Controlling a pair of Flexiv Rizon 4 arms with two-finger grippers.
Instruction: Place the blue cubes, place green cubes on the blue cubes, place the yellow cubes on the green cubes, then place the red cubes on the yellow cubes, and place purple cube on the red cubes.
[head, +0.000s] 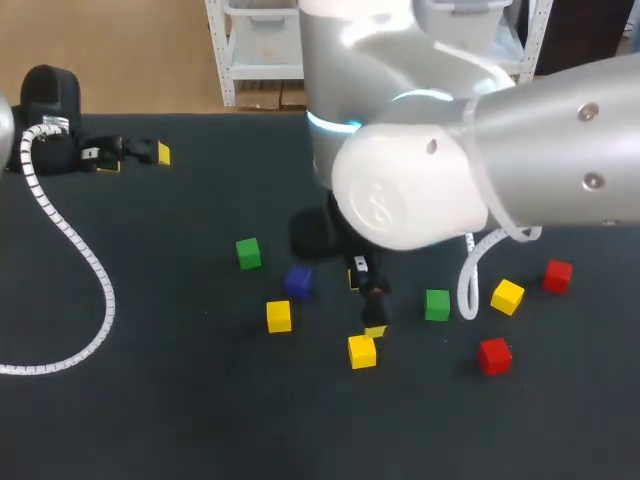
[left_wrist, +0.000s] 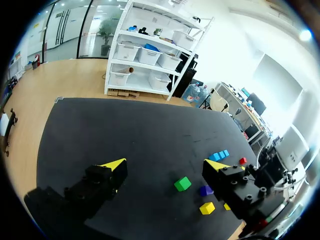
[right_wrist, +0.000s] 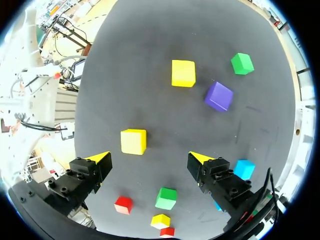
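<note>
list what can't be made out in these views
Head view: the blue cubes are hidden behind the right arm; only the wrist views show them.
Right wrist view: both sit partly behind a finger of the right gripper; a red cube is cut by the rim.

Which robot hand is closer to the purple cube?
Right. The right gripper hovers just beside the purple cube; the left gripper is much farther off, on the cube's other side.
</note>
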